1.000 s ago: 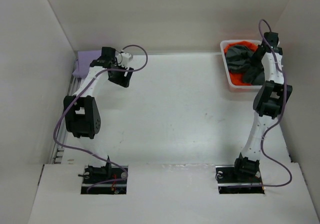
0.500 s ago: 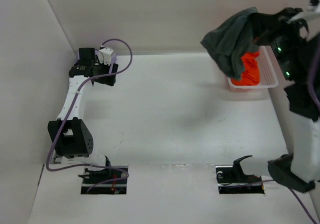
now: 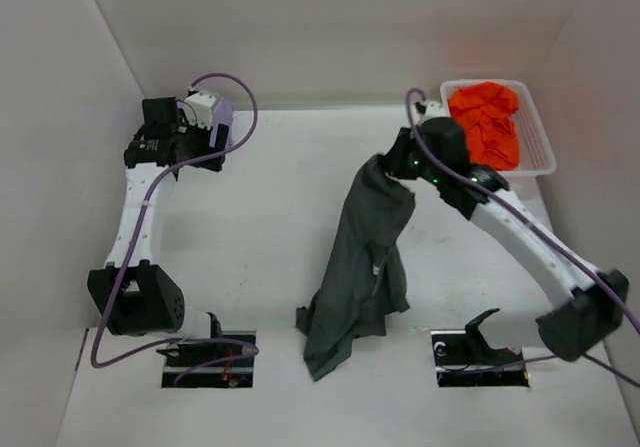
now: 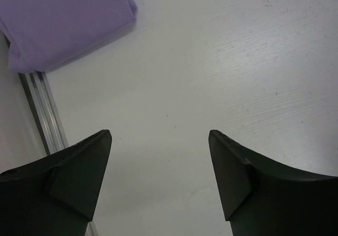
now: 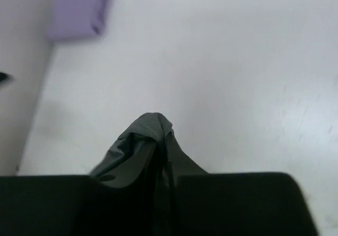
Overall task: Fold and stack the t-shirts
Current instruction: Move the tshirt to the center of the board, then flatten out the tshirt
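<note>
Claws: right claw (image 3: 398, 164) pinching grey shirt (image 3: 358, 267); left claw (image 4: 158, 151) spread near lavender shirt (image 4: 63, 19), table (image 3: 290, 197) edge.

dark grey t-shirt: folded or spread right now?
Neither: unfolded and bunched. The dark grey t-shirt hangs from the right gripper, pinched at its top, with its lower end crumpled on the table.

grey t-shirt (image 3: 358, 257) dangling, orange t-shirt (image 3: 487, 117) in basket (image 3: 541, 142)

Overhead camera looks down; both wrist cameras share the lavender shirt (image 4: 63, 19).
</note>
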`<move>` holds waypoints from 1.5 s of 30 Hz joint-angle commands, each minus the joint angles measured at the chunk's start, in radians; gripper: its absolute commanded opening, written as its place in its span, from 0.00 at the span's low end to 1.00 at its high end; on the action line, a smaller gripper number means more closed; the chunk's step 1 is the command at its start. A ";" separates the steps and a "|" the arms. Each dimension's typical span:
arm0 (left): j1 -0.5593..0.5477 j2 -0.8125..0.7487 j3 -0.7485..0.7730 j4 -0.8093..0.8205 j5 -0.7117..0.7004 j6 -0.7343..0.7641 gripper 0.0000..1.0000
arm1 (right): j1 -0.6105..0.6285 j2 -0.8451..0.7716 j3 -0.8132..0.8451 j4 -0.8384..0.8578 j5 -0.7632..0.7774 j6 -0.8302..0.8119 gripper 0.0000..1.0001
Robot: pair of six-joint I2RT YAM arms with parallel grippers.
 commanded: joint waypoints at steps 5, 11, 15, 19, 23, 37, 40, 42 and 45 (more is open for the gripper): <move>-0.094 -0.028 -0.031 -0.007 0.011 0.000 0.74 | -0.168 0.266 -0.015 0.149 -0.241 0.031 0.46; -0.122 -0.101 -0.148 -0.008 0.004 0.039 0.75 | 0.063 -0.025 -0.249 -0.002 -0.036 0.064 0.61; -0.111 -0.134 -0.225 -0.002 -0.007 0.046 0.75 | 0.355 -0.082 -0.454 -0.103 0.066 0.301 0.68; -0.113 -0.158 -0.277 -0.002 0.004 0.036 0.75 | 0.531 -0.024 -0.590 -0.054 0.084 0.532 0.72; -0.116 -0.177 -0.305 0.007 0.004 0.036 0.75 | 0.564 0.116 -0.613 0.090 0.051 0.560 0.77; -0.072 -0.201 -0.298 0.027 0.018 0.029 0.75 | 0.483 0.306 -0.190 0.086 -0.094 0.292 0.00; -0.065 -0.184 -0.285 0.027 0.018 0.029 0.75 | 0.400 0.276 -0.163 0.015 -0.081 0.256 0.00; -0.078 -0.175 -0.279 0.027 0.010 0.035 0.75 | 0.286 0.254 -0.261 0.003 -0.092 0.239 0.06; -0.107 -0.161 -0.275 0.027 0.005 0.041 0.75 | 0.137 0.252 -0.378 0.029 -0.092 0.167 0.41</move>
